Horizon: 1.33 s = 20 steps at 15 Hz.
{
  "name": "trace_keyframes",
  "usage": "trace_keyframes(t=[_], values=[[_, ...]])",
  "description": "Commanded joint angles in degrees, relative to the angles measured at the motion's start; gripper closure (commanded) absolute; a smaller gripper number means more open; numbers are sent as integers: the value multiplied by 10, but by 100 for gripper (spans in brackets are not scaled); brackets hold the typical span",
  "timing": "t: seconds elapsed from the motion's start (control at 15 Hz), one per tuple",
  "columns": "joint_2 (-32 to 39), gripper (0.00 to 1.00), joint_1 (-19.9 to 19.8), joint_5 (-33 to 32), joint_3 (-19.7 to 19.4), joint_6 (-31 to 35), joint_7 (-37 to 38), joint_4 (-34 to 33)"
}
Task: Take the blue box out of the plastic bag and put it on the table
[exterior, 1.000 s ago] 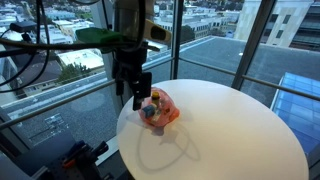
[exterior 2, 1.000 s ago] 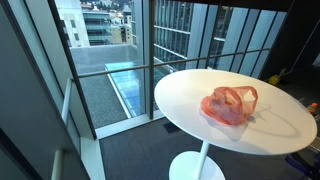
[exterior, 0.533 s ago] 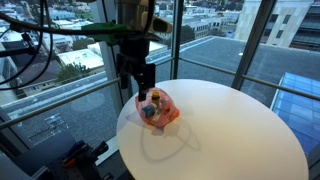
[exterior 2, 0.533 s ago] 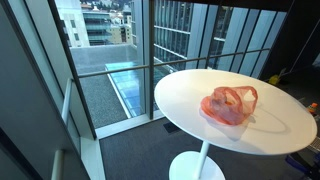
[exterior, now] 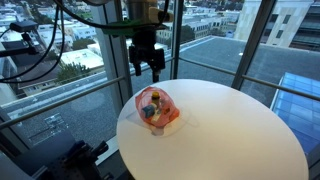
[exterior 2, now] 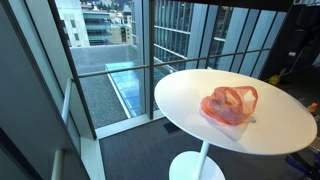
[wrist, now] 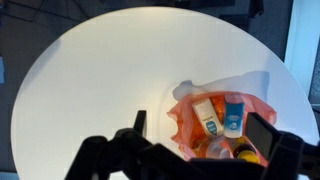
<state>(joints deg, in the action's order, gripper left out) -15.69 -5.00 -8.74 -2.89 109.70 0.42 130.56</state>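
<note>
A translucent orange plastic bag lies on the round white table; it also shows in an exterior view and in the wrist view. Inside it I see a blue and white box, a second white and blue box and other items below them. My gripper hangs open and empty above the bag, well clear of it. In the wrist view its two dark fingers frame the bag's opening from above.
The table stands by floor-to-ceiling windows with a railing and city buildings outside. Cables and robot equipment sit beside the table. The table's edge lies close to the bag.
My gripper has shifted towards the window at about the same height. The bag and its contents have not moved.
</note>
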Motion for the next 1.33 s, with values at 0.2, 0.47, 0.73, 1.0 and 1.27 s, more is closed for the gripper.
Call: trace_keyframes(t=[0.2, 0.47, 0.73, 1.0, 1.27], values=[[89, 0, 6, -3, 8, 73, 67, -27], [95, 0, 8, 0, 5, 81, 62, -12], [103, 0, 8, 0, 5, 81, 63, -13], [113, 0, 12, -14, 10, 114, 74, 0], [139, 0, 18, -14, 13, 168, 76, 16]])
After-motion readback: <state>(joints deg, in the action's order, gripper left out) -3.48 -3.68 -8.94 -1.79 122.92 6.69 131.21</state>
